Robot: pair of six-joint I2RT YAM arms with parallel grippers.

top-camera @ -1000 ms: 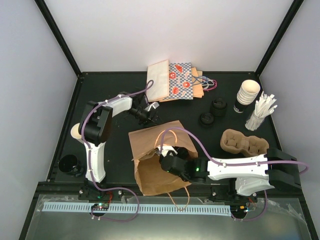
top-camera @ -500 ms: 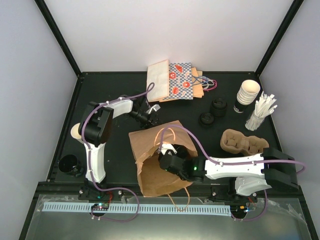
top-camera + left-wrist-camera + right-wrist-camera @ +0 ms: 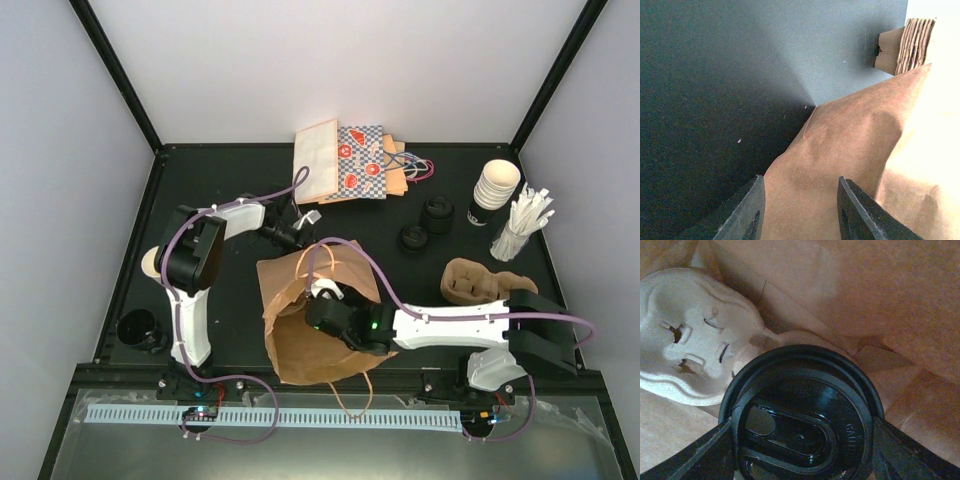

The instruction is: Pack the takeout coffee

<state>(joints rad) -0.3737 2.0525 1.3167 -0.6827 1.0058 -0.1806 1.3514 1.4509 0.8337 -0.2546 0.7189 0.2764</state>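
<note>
**Coffee Cup Held Inside the Paper Bag**

From where I stood, the crumpled brown paper bag (image 3: 300,355) stood open on the black tabletop (image 3: 715,75), with the right arm reaching into it. The right gripper (image 3: 802,450) was inside the bag. Its two fingers were set against opposite sides of the round black plastic lid of the takeout coffee (image 3: 800,405), clamping it between them. The cup below that lid was hidden from me. Brown paper lay all around the lid, and a pale moulded-pulp carrier (image 3: 695,340) sat just beside it in the bag.

The left gripper (image 3: 797,212) hung at the bag's far edge. Its fingers were part-way apart with the bag's paper showing between them. Whether they pinched that paper I could not tell.

Behind the bag, flat patterned paper bags (image 3: 345,165) lay near the back wall. On the right stood a stack of white paper cups (image 3: 497,185), near two loose black lids (image 3: 437,210) and a second brown pulp tray (image 3: 485,282).
</note>
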